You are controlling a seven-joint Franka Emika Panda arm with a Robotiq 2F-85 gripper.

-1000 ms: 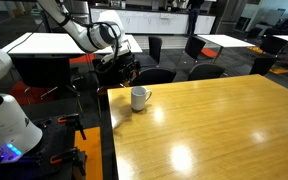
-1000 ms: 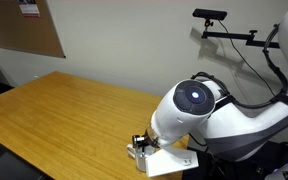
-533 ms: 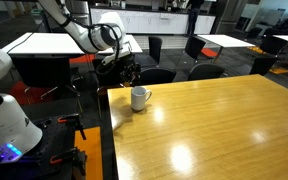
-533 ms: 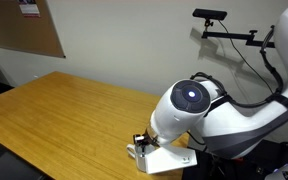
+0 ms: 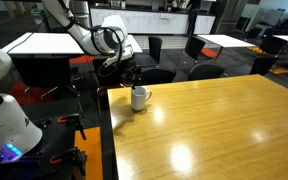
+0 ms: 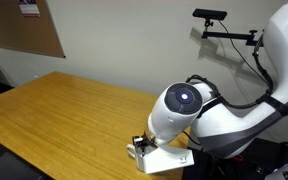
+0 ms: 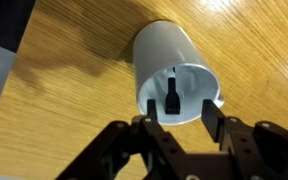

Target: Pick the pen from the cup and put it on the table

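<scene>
I see the cup [image 5: 140, 97] standing on the table [image 5: 204, 125], close to one corner and just inside the edge. Chairs [image 5: 174, 74] sit behind the table's far side. In the wrist view the pen [image 7: 170, 98] stands inside the cup [image 7: 169, 55]. The gripper [image 7: 181, 125] hangs over the cup's mouth, a finger on either side of the pen.

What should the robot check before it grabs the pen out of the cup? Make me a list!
1. Pen inside cup: ok.
2. Cup upright on table: ok.
3. Gripper open: ok.
4. Gripper lined up over the cup's mouth: ok.
5. Gripper low enough to reach the pen: cannot tell.
</scene>
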